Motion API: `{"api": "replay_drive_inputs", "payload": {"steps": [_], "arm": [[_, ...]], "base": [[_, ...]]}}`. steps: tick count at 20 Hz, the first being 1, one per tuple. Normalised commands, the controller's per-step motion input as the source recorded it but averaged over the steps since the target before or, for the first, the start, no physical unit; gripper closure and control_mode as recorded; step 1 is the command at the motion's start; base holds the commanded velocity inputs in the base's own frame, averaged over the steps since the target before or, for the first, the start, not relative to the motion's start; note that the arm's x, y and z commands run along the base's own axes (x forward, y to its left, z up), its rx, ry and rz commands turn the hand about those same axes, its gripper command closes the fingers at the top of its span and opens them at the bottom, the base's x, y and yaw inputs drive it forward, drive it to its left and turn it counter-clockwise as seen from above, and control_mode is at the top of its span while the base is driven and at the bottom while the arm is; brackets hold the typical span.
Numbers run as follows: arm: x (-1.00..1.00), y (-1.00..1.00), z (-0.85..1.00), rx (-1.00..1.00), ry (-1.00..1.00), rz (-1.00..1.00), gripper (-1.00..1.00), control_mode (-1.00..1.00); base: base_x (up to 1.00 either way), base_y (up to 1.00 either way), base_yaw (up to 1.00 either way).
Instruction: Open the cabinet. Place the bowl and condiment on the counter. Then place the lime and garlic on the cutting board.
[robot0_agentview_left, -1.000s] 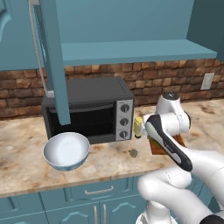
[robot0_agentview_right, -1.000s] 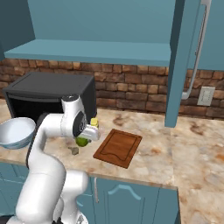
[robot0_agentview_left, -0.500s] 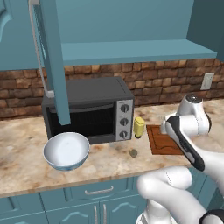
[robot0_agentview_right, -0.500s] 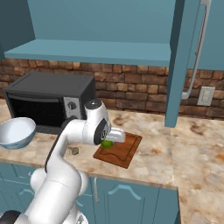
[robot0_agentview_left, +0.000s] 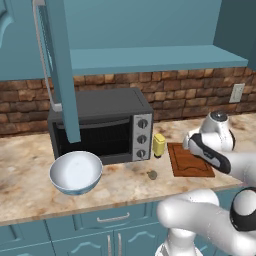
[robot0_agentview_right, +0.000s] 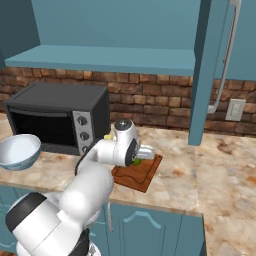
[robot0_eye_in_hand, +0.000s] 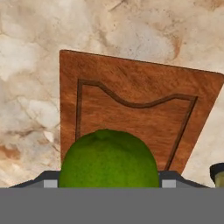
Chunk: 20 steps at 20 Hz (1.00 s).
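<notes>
Your gripper (robot0_agentview_right: 140, 158) hangs over the wooden cutting board (robot0_agentview_right: 141, 173) with the lime (robot0_eye_in_hand: 108, 159) clamped between its fingers; in the hand view the green fruit sits right at the bottom, between the two finger bases, with the board's grooved face (robot0_eye_in_hand: 135, 118) spread out beyond it and marbled counter all around. From the right base view you can see a sliver of the lime (robot0_agentview_right: 136, 161) under the white wrist, above the left part of the board. In the left base view the board (robot0_agentview_left: 188, 161) lies on the counter (robot0_agentview_left: 30, 185) to the right of the toaster oven (robot0_agentview_left: 102, 125), and the arm's forearm crosses its right edge, hiding the gripper itself. The yellow condiment bottle (robot0_agentview_left: 158, 145) stands upright just beside the oven's control panel, between the oven and the board. The white bowl (robot0_agentview_left: 76, 172) sits on the counter in front of the oven's left half, well apart from the board. A small roundish item, likely the garlic (robot0_agentview_left: 152, 175), lies on the counter in front of the condiment bottle and near the board's left edge, not on it. The cabinet door (robot0_agentview_left: 60, 65) above the oven stands swung open, its long handle facing you.
</notes>
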Motion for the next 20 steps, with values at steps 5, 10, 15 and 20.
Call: {"api": "replay_drive_inputs", "payload": {"steps": [5, 10, 15, 20], "arm": [[0.43, 0.0, -0.44, 0.0, 0.0, 0.0, 1.0, -1.0], [0.27, -0.02, -0.3, 0.0, 0.0, 0.0, -1.0, -1.0], [0.09, -0.01, 0.11, 0.0, -0.09, -0.01, -1.0, -1.0], [0.0, -0.01, 0.51, 0.02, -0.07, 0.0, -1.0, -1.0]], "base": [[0.0, 0.0, 0.0], [0.0, 0.0, 0.0], [0.0, 0.0, 0.0], [0.0, 0.0, 0.0]]}}
